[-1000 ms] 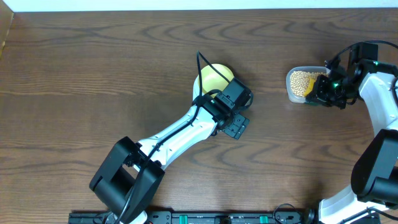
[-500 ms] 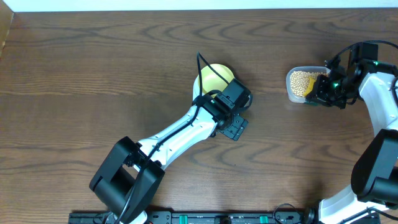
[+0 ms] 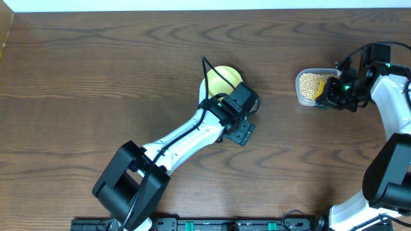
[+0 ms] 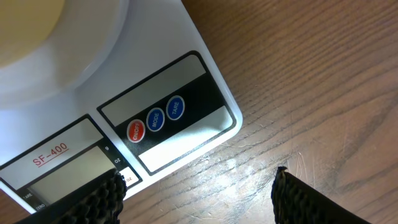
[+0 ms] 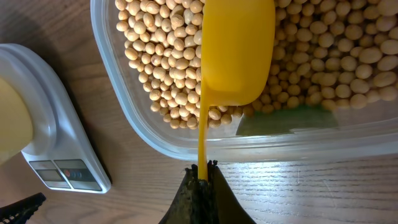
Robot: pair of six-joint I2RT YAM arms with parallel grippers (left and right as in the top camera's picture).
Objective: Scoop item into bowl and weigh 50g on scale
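The pale yellow-green bowl (image 3: 221, 79) stands on the white scale (image 4: 186, 134), whose red and blue buttons show in the left wrist view. My left gripper (image 4: 196, 199) is open and empty, hovering over the scale's button edge and the bare wood beside it. The beans (image 5: 155, 62) fill a clear tub (image 3: 300, 96) at the right. My right gripper (image 5: 204, 174) is shut on the thin handle of a yellow scoop (image 5: 239, 56), whose cup lies in the beans. The scale (image 5: 59, 146) and bowl (image 5: 11, 121) also show at the left of the right wrist view.
The left arm (image 3: 186, 135) lies diagonally across the table's middle and covers most of the scale from above. The right arm (image 3: 388, 96) stands at the right edge. A pale wall strip runs along the table's far edge (image 3: 205, 5).
The left gripper has barely moved beside the scale. The right gripper and scoop have not moved.
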